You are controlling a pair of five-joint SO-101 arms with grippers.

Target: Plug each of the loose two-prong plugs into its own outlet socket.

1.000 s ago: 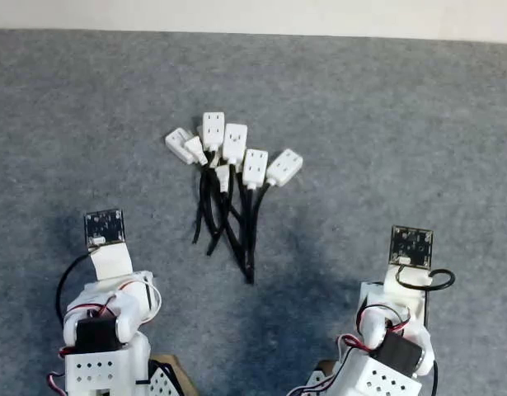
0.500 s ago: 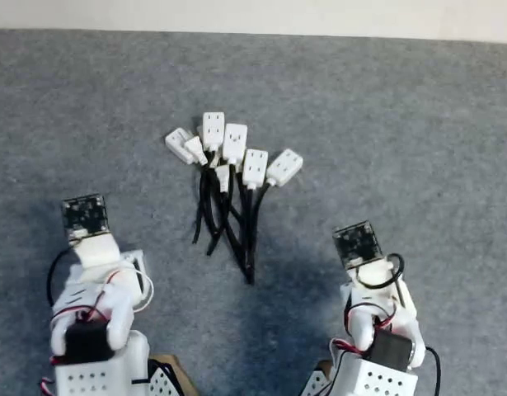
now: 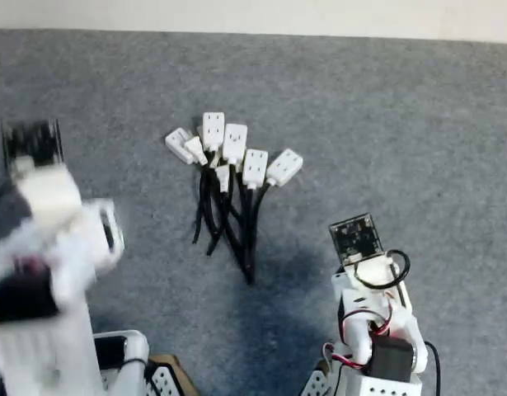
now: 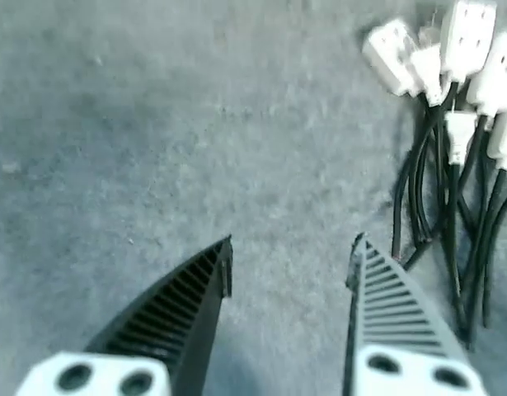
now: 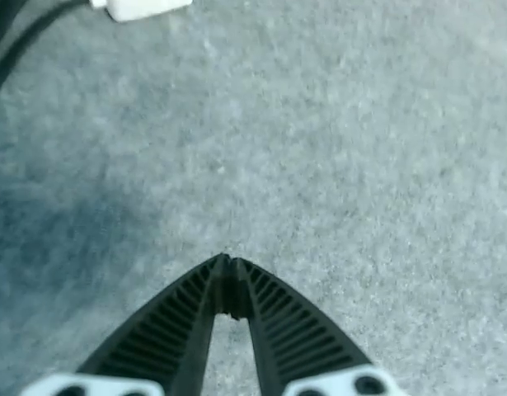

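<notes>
A fan of white outlet sockets [image 3: 234, 142] lies mid-table, their black cords [image 3: 228, 223] bunched together below them. Two small white two-prong plugs [image 3: 222, 177] lie loose among the sockets. My left arm [image 3: 47, 223] is raised high at the table's left side. Its gripper [image 4: 290, 252] hangs open over bare carpet, with the sockets [image 4: 471, 25] and cords [image 4: 447, 206] well off to one side. My right arm [image 3: 368, 280] stands at the lower right of the cluster. Its gripper [image 5: 228, 266] is shut on nothing above the carpet, one socket [image 5: 142, 7] lying farther ahead.
Grey carpet [image 3: 401, 124] covers the whole table, with open room on both sides of the cord bundle. A pale wall strip [image 3: 253, 15] runs along the far edge.
My left arm has lifted and swung out to the left, now blurred with motion. My right arm shifted left toward the cords, then barely moved. The sockets and plugs lie as before.
</notes>
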